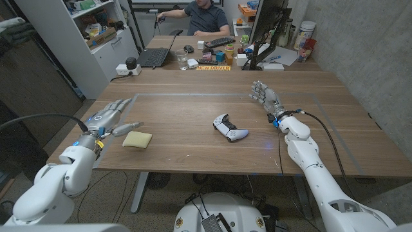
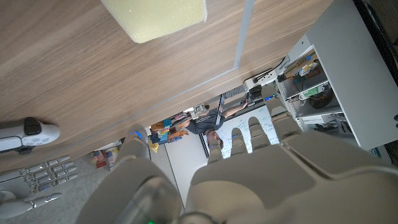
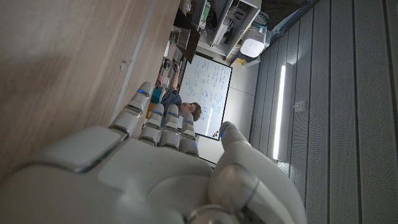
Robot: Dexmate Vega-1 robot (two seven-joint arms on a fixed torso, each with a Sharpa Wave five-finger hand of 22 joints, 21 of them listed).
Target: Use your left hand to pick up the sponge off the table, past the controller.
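Hovering with fingers spread and nothing held, the left hand [image 1: 111, 118] sits just beside the sponge [image 1: 137, 140], off its fingertips. Looks light and squishy, so I'd pinch it across the short edges.

Left hand [image 1: 111, 120] near the table's left edge, fingers extended and apart, holding nothing, right hand [image 1: 266, 98] toward the right edge, fingers straight, empty

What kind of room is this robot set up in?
Most likely an office or lab workspace: a person sits at a cluttered desk with a laptop and monitor, shelving stands behind, and a whiteboard hangs on the wall.
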